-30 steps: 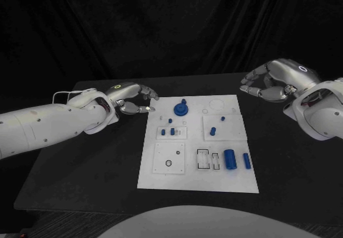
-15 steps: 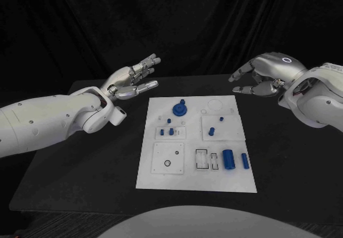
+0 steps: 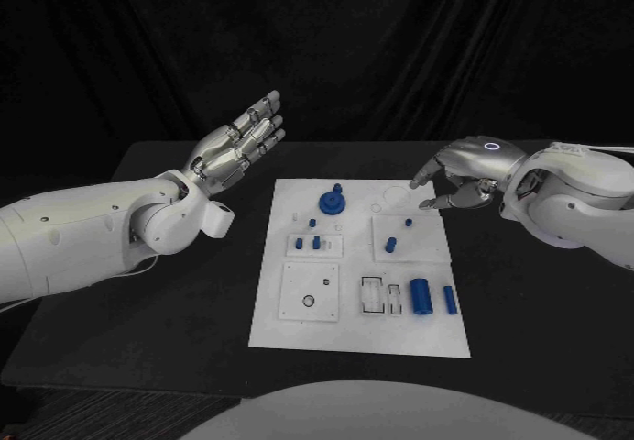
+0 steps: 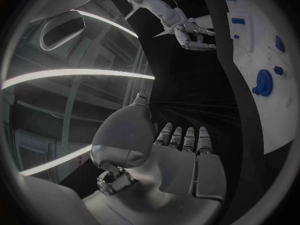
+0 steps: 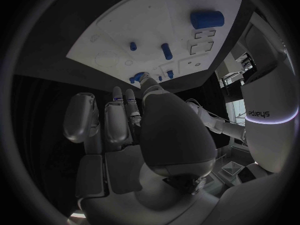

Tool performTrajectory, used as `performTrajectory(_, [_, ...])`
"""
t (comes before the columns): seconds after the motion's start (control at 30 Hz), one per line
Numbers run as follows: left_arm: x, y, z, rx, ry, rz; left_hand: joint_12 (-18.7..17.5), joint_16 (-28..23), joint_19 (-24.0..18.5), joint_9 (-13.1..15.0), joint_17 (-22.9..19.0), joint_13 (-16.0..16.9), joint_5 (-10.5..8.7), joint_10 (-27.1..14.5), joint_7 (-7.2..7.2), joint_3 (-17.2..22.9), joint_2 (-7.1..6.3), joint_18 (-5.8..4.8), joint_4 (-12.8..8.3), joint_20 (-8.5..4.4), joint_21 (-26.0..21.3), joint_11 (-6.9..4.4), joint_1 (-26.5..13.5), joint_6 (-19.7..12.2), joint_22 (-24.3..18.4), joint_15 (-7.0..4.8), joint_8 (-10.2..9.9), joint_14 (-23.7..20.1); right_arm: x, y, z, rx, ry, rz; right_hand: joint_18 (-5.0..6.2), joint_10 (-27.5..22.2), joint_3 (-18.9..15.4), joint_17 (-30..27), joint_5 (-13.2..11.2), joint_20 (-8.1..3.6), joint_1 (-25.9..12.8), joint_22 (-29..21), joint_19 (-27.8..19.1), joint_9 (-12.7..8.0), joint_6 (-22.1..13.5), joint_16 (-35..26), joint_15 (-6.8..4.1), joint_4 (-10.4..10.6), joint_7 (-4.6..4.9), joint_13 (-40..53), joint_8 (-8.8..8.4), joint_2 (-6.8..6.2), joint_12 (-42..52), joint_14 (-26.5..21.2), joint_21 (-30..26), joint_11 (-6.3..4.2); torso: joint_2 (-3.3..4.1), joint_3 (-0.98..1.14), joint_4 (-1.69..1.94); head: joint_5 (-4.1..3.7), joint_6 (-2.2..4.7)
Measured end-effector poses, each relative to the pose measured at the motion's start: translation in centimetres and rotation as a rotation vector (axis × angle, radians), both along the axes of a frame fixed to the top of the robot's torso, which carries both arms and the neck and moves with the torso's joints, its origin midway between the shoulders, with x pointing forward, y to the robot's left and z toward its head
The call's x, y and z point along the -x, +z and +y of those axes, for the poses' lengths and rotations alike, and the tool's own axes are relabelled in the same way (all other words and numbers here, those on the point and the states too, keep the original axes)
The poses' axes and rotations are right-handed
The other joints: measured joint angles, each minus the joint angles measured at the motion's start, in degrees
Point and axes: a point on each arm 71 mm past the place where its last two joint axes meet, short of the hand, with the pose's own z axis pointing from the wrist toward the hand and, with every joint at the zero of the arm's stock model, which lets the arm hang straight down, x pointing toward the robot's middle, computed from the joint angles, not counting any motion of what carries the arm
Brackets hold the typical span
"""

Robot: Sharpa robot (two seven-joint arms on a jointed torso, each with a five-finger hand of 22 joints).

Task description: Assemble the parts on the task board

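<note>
The white task board [image 3: 397, 335] lies in the middle of the black table. On it are a round blue part [image 3: 333, 201], a thick blue cylinder [image 3: 423, 295], a thinner one [image 3: 451, 299] and several small blue pegs [image 3: 392, 243]. My left hand [image 3: 245, 137] is raised left of the board's far end, fingers stretched out and apart, holding nothing. My right hand [image 3: 456, 174] hovers at the board's far right corner, fingers loosely bent downward and empty. In the right wrist view, my right hand's fingers [image 5: 128, 110] reach towards the board [image 5: 156, 30].
The left wrist view shows my left hand [image 4: 181, 155], the board's edge [image 4: 275, 125], the round blue part [image 4: 264, 82] and my right hand [image 4: 194, 32] beyond it. Bare black table lies on both sides of the board.
My left hand has lifted away from the board's left edge and its fingers have straightened out. My right hand has come down and inward to the board's far right corner.
</note>
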Motion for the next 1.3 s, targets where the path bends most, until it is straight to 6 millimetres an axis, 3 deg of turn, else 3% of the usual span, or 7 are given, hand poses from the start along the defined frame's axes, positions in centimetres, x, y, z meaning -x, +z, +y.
performTrajectory(0.3, [0.5, -0.3, -0.2, 0.044, -0.020, 0.035, 0.01, 0.00, 0.01, 0.00, 0.01, 0.01, 0.76, -0.14, 0.85, -1.27, 1.49, 0.01, -0.01, 2.52, 0.01, 0.88, 1.50, 0.01, -0.05, 1.14, 0.00, -0.10, 0.3, -2.0, 0.7, 0.027, 0.022, 0.058, 0.00, 4.88, -0.06, 0.10, 2.38, 0.42, 1.82, 0.00, 0.41, -0.92, 1.35, 0.00, 0.42, -0.72, 2.11, -0.04, 0.29, 0.28, 0.08, 0.00, 0.00, -0.30, -0.26, -1.21, 1.01, -1.15, 0.00])
performTrajectory(0.53, [0.7, -0.5, -0.2, 0.058, -0.030, 0.047, 0.01, 0.00, 0.03, 0.01, 0.03, 0.02, 2.22, -0.09, 2.55, -2.00, 2.49, 1.05, -0.11, 5.10, 0.02, 1.34, 2.50, 0.44, -0.05, 1.27, 0.00, 0.04, 0.2, -2.8, 1.1, 0.038, 0.027, 0.078, 0.00, 4.68, 1.19, 0.02, 7.11, 0.42, 4.75, 0.00, 0.41, -1.23, 2.59, 0.00, 0.43, -1.98, 2.32, -0.13, 0.57, 0.36, -2.24, 0.00, -0.52, -0.09, -0.63, -1.71, 1.39, -1.64, 0.00])
performTrajectory(0.73, [0.8, -0.6, -0.2, 0.063, -0.032, 0.052, 0.01, 0.00, 0.01, 0.17, 0.03, 0.03, 3.45, 0.09, 4.74, -2.38, 3.30, 1.88, -0.16, 5.98, 0.02, 1.52, 3.31, 1.85, -0.05, 1.55, 0.00, -0.09, -0.1, -3.2, 1.2, 0.043, 0.023, 0.083, 0.00, 4.06, 1.76, -0.98, 7.73, 0.20, 5.12, -0.01, 0.20, -1.35, 2.68, -0.55, 0.43, -2.05, 2.41, -0.12, 0.33, -0.01, -2.79, 0.00, -1.83, -0.10, -0.93, -1.87, 1.42, -1.71, 0.00])
performTrajectory(0.87, [0.8, -0.7, -0.2, 0.066, -0.034, 0.054, 0.01, 0.00, -0.03, 0.17, 0.04, 0.03, 4.91, -0.01, 4.74, -2.77, 3.66, 1.87, -0.08, 6.42, 0.03, 1.88, 4.06, 1.85, -0.04, 1.74, 0.00, 0.01, -0.3, -3.5, 1.1, 0.049, 0.016, 0.088, 0.00, 3.65, 1.76, -1.54, 7.73, 0.04, 5.12, -0.01, 0.03, -1.36, 2.19, -0.96, 0.42, -2.05, 2.35, -0.12, 0.32, -0.01, -3.03, 0.00, -2.78, -0.11, -1.04, -1.87, 1.38, -1.46, 0.00])
performTrajectory(0.93, [0.8, -0.7, -0.3, 0.067, -0.035, 0.055, 0.02, 0.00, 0.10, 0.17, 0.05, 0.04, 6.09, -0.02, 4.38, -2.77, 3.57, 2.77, -0.08, 6.70, 0.03, 2.66, 4.74, 1.53, -0.02, 2.49, 0.00, -0.01, -0.4, -3.7, 1.1, 0.053, 0.011, 0.091, -0.01, 3.34, 1.76, -2.11, 7.73, 0.04, 5.12, -0.01, -0.45, -1.41, 2.15, -1.39, 0.43, -2.05, 2.30, -0.12, 0.32, -0.01, -3.23, 0.00, -3.72, -0.01, -1.07, -1.87, 1.36, -1.37, 0.00])
performTrajectory(1.1, [0.8, -0.7, -0.2, 0.069, -0.038, 0.057, 0.02, 0.00, 0.09, 0.17, 0.04, 0.04, 9.43, -0.01, 4.05, -3.08, 3.89, 2.77, -0.09, 7.93, 0.03, 3.71, 6.85, 1.67, 1.02, 3.92, 0.00, 0.00, -0.7, -4.1, 0.9, 0.061, -0.002, 0.099, -0.01, 3.34, 1.91, -2.19, 7.73, 0.03, 5.12, -0.01, -0.44, -1.41, 2.15, -1.39, 0.42, -1.89, 2.30, -0.12, 0.32, -0.01, -3.23, 0.00, -3.72, -0.01, -1.07, -1.85, 1.35, -1.35, 0.00])
performTrajectory(1.3, [0.8, -0.7, -0.2, 0.072, -0.044, 0.059, 0.02, 0.00, 0.00, 0.17, 0.00, 0.05, 11.19, -0.13, 3.28, -3.40, 3.50, 2.76, -0.09, 8.02, 0.03, 4.38, 7.63, 1.43, 1.02, 4.00, 0.00, -0.09, -0.9, -4.5, 0.7, 0.069, -0.015, 0.101, -0.01, 3.34, 1.68, -2.05, 6.08, 0.03, 4.78, 0.04, -0.43, -1.40, 2.15, -1.39, 0.42, -1.47, 2.30, 0.03, 0.32, -0.35, -3.23, 0.00, -3.94, -0.01, -1.10, -1.94, 1.43, -1.53, 0.00])
